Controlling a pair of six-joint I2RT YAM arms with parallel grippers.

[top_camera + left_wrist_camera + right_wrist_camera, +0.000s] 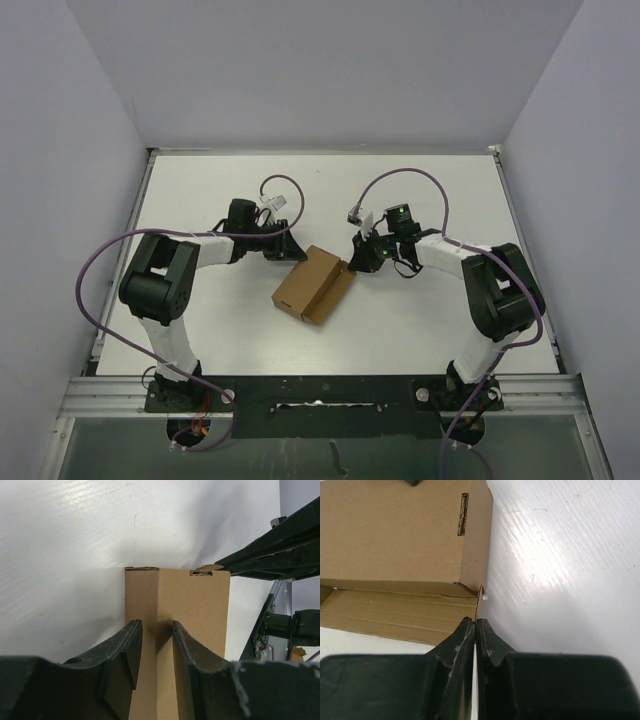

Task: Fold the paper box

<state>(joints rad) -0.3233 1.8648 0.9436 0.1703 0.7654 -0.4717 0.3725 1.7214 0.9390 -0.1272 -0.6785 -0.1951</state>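
Observation:
The brown cardboard paper box (313, 283) lies partly folded in the middle of the white table. My left gripper (293, 252) is at its far left end. In the left wrist view the gripper (153, 640) is open by a narrow gap, and its fingers straddle a vertical fold edge of the box (195, 605). My right gripper (356, 264) is at the box's right corner. In the right wrist view it (476, 622) is shut on a thin flap edge of the box (395, 535), seen edge-on. A slot (464, 514) shows in the top panel.
Grey walls enclose the table (420, 320) on three sides. Purple cables (100, 280) loop from both arms, and one is plugged into the camera on the right wrist. The right arm's black fingers (270, 555) reach in at the box's far corner.

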